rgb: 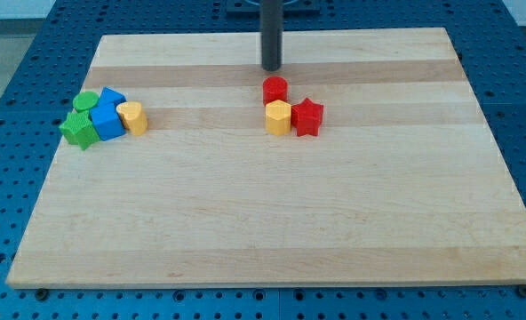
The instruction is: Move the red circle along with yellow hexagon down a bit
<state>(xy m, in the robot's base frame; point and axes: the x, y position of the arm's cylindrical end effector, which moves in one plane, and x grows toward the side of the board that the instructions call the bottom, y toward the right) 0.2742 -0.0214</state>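
Note:
The red circle [274, 90] sits near the top middle of the wooden board. The yellow hexagon [279, 116] touches it just below. A red star [307, 116] touches the hexagon on its right side. My tip [271, 68] is just above the red circle, a small gap from its top edge. The rod rises straight up and leaves the view at the top.
A cluster at the view's left holds a green circle [86, 101], a green star [78, 130], two blue blocks [108, 116] and a yellow block [133, 116]. The board [263, 222] lies on a blue perforated table.

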